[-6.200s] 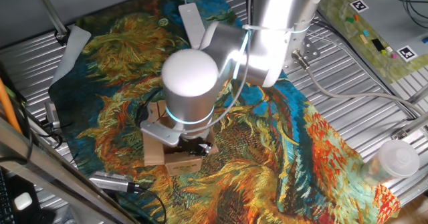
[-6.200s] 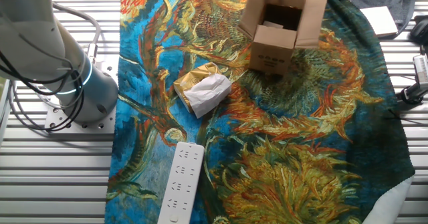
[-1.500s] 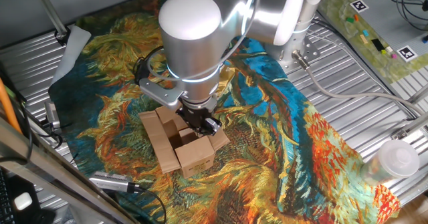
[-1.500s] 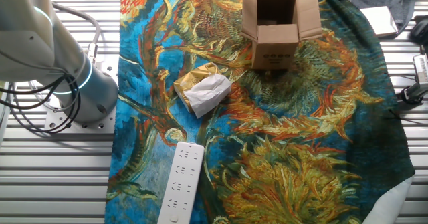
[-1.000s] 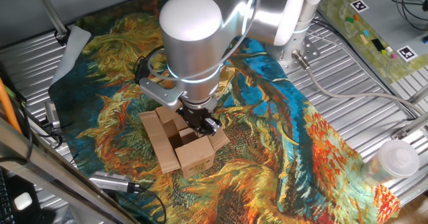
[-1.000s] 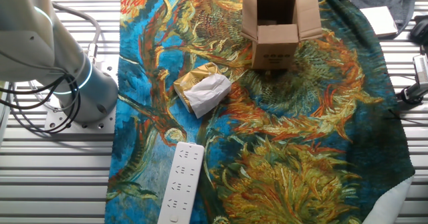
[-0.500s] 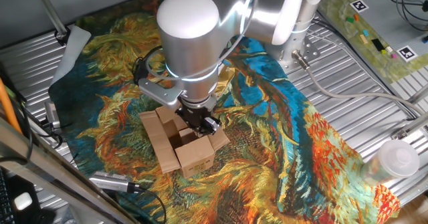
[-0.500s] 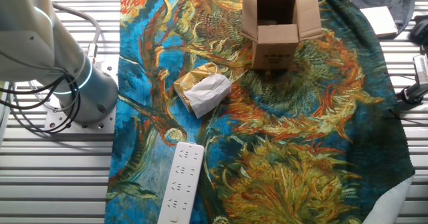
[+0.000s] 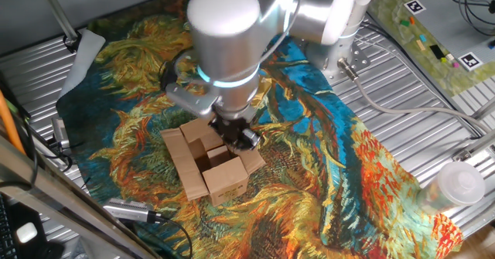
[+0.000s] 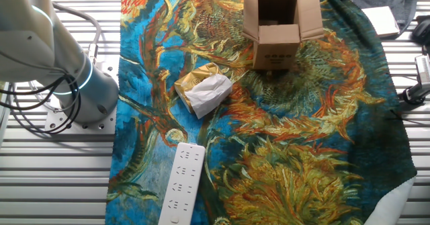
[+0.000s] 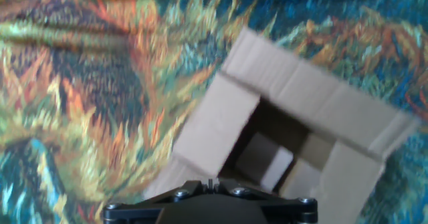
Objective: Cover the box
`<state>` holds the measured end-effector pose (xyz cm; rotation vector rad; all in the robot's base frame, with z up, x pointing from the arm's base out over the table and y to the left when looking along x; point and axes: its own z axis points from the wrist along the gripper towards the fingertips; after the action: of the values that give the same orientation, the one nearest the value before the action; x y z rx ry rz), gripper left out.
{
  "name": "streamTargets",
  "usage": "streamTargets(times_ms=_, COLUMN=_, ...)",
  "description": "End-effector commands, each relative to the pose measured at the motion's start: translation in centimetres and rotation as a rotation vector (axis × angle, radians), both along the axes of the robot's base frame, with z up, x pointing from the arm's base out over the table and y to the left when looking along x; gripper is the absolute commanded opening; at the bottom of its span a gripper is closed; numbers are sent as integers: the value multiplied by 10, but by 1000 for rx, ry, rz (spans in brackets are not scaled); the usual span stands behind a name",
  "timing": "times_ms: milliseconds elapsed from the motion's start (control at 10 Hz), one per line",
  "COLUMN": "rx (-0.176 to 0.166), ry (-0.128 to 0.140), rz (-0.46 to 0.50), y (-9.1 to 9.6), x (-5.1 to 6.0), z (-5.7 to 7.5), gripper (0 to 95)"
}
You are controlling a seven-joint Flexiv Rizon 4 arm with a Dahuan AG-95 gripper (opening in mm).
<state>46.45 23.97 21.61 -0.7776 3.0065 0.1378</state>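
One pincer above the box, flaps open, finger spread hidden, holding unclear

box stands on patterned cloth, flaps open | gripper hangs just above box's open top | wrapped packet lies on cloth near box | power strip lies beyond packet, well apart from box

The box stands open on the patterned cloth, flaps spread.
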Motion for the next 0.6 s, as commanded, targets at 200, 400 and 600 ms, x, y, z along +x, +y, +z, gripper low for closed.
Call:
streamTargets(times_ms=200, rx=4, ry=2, rz=-19, y=-5, x=-31, z=-5, gripper=0)
streamTargets(times_ms=400, rx=10, ry=-1, rz=-38, y=-1, x=-48, z=-14, gripper=0)
streamTargets(times_ms=600, rx=14, ry=-10, rz=-34, y=-3, x=-51, z=-24, gripper=0)
